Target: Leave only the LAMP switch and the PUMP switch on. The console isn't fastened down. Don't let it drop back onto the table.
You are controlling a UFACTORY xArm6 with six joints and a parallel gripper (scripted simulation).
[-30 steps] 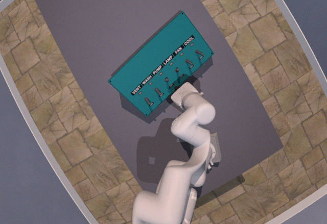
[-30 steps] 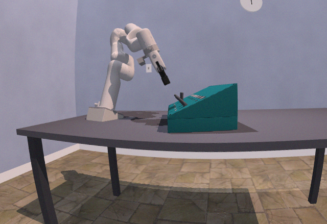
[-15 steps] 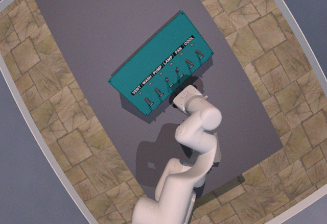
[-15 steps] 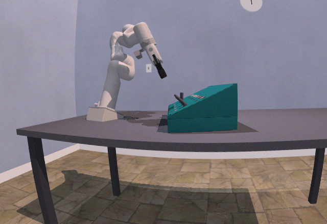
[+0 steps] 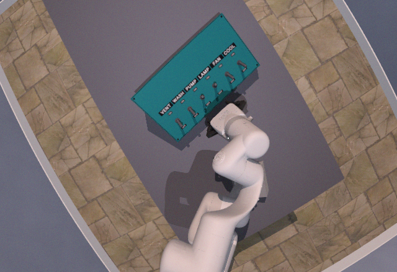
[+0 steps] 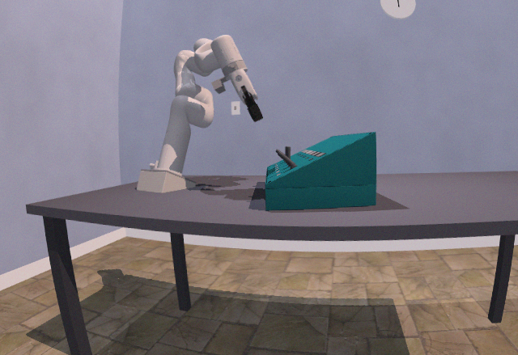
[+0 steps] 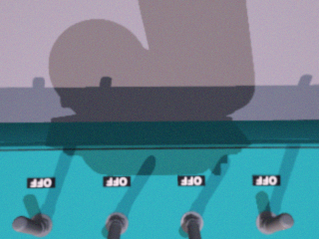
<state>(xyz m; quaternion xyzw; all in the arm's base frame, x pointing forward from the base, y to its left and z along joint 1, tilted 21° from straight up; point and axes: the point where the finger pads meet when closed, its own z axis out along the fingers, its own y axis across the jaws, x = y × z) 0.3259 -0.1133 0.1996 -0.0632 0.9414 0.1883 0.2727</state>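
Observation:
The teal console (image 5: 179, 74) (image 6: 326, 190) stands on the table with a row of six levers. The PUMP lever (image 5: 202, 96) (image 7: 192, 224) and the LAMP lever (image 5: 214, 85) (image 7: 116, 224) point away from their OFF labels. The VENT lever (image 5: 178, 122), WASH lever (image 5: 191, 111) (image 7: 275, 222), FAN lever (image 5: 229, 77) (image 7: 31, 225) and COOL lever (image 5: 241, 64) lean to their OFF side. My gripper (image 5: 224, 117) (image 6: 257, 119) is open and empty, high in front of the console's low edge and above the levers, touching nothing. Its fingers are outside the wrist view.
The table (image 5: 105, 32) (image 6: 209, 227) carries the console and my arm's base (image 6: 161, 180). The console's low edge faces the arm. The arm's shadow falls across the table and the console's front edge.

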